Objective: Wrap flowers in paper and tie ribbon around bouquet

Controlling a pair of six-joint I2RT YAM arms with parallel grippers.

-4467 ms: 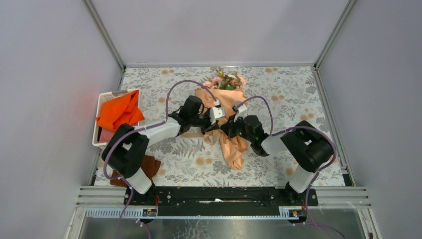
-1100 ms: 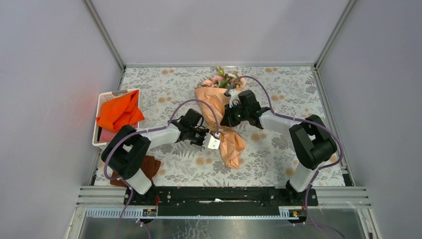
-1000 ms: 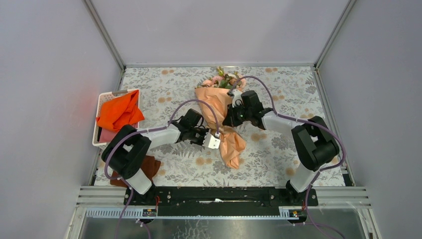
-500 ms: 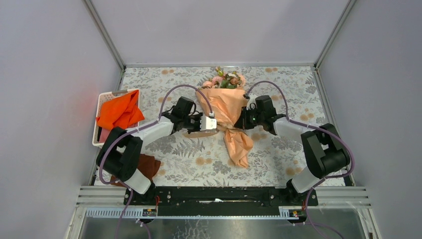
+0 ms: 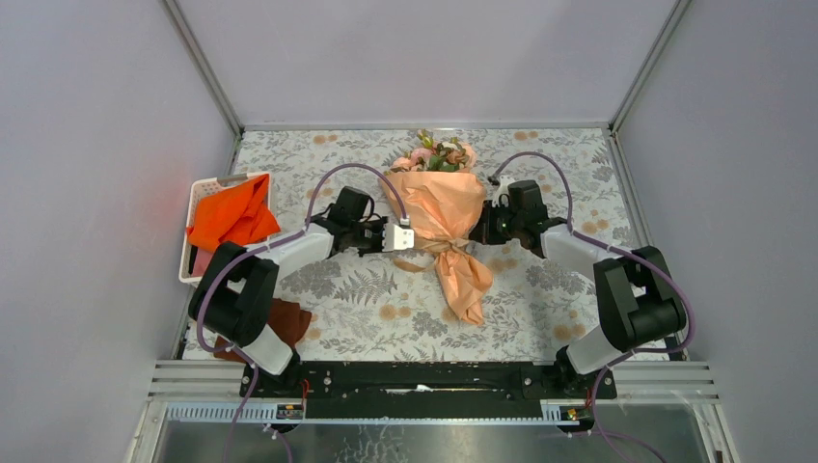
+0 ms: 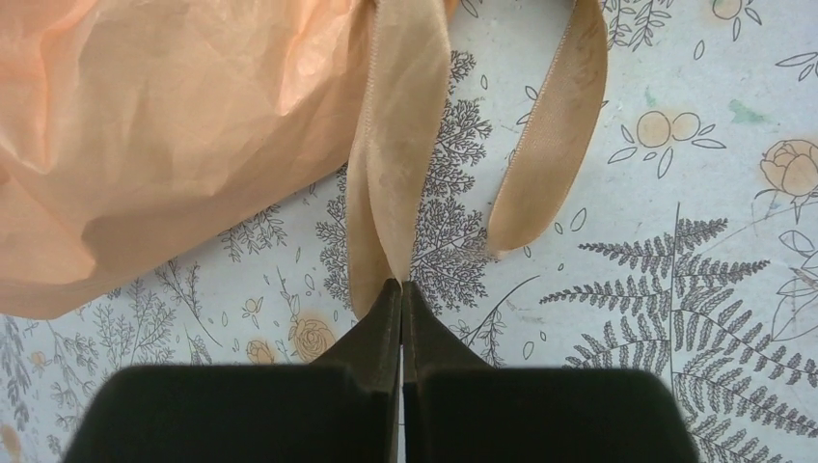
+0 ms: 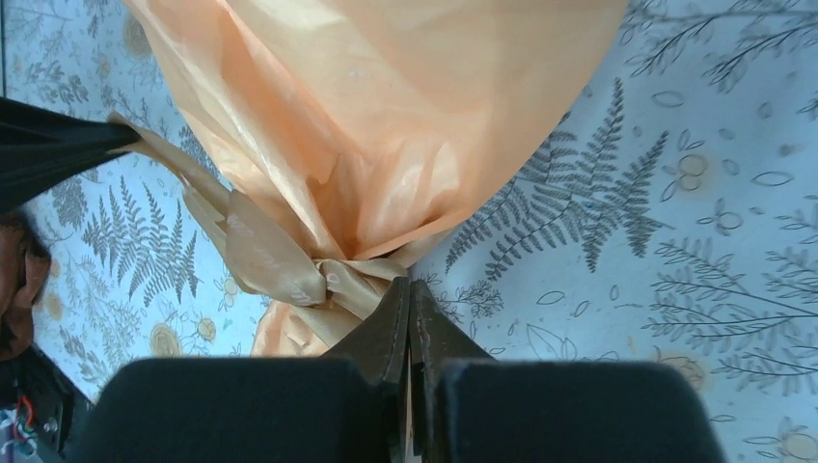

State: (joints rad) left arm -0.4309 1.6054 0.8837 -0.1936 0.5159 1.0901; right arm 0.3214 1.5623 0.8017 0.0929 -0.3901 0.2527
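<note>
Left gripper (image 6: 400, 285) is clamped shut on a strand of the ribbon (image 6: 395, 145), just left of the bouquet (image 5: 446, 207). Our right gripper (image 7: 410, 285), also shut, appears to pinch the ribbon right at the knot, so it is nearer. We see the bouquet lying lengthwise on the surface (image 5: 579, 164), flowers (image 5: 439, 154) at the far end, paper (image 5: 463, 280) tail toward the arm bases, knot between the grippers. Any tightening pull, we judge, runs crosswise to that axis. At the left edge, a white basket (image 5: 205, 185) holds a bright orange cloth (image 5: 231, 217); a dark brown cloth (image 5: 286, 321) lies outside it.
</note>
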